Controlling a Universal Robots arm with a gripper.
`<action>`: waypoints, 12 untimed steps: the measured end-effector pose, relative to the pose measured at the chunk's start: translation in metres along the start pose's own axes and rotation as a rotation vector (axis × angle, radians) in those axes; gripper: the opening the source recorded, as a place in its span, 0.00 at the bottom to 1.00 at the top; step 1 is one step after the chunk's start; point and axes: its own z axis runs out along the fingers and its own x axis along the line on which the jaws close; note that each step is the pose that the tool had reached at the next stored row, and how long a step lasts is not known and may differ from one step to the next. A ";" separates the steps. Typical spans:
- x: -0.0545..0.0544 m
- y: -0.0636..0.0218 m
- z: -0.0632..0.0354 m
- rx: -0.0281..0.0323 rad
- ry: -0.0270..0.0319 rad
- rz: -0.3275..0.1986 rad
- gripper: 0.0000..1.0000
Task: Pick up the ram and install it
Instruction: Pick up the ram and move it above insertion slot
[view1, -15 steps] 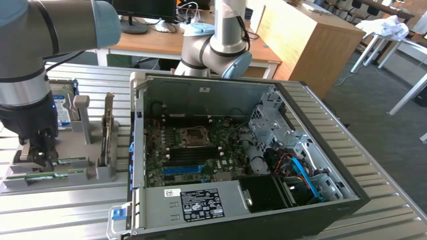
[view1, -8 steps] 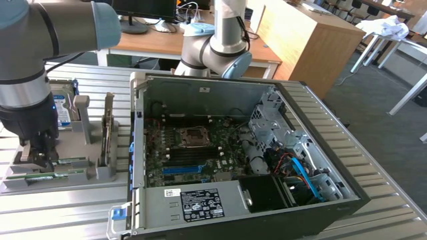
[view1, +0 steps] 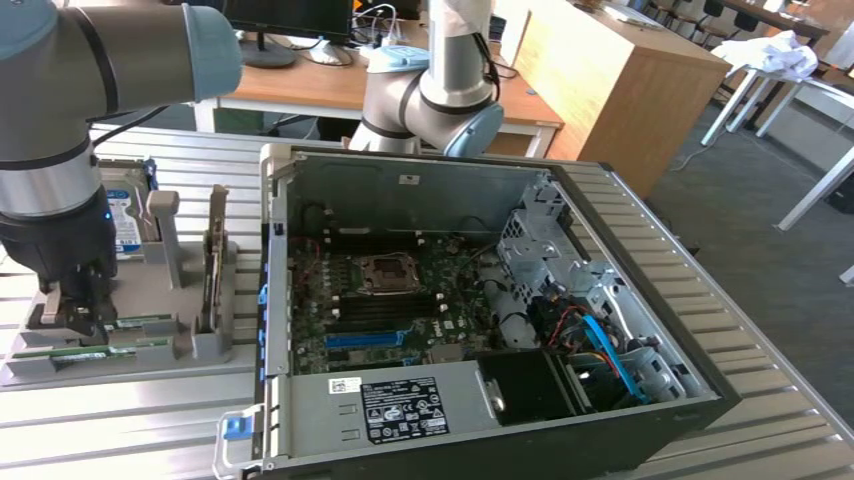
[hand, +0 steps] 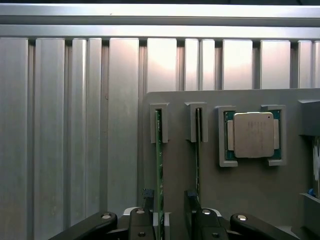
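Observation:
Two green ram sticks stand on edge in slots of a grey holder (hand: 180, 165). In the wrist view one ram stick (hand: 159, 150) runs between my fingertips and the second ram stick (hand: 198, 150) lies just outside them. My gripper (hand: 167, 202) is open and straddles the first stick, with a gap on either side. In the exterior view the gripper (view1: 67, 305) hangs low over the holder's end at the exterior view's left, where the ram sticks (view1: 100, 352) lie. The open computer case (view1: 287, 300) shows its motherboard (view1: 387, 300).
A square silver processor (hand: 252, 135) sits in a pocket of the holder beside the sticks. A blue-labelled hard drive (view1: 127, 215) stands in the back of the holder. The ribbed metal table (view1: 120, 430) carries everything. A second robot arm (view1: 441, 90) rises behind the case.

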 end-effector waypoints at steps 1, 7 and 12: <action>0.000 0.0000 0.0000 0.0000 0.0000 0.000 0.37; 0.003 0.0000 0.0001 0.0000 0.0000 0.000 0.37; 0.006 0.0000 0.0001 0.0000 0.0000 0.000 0.37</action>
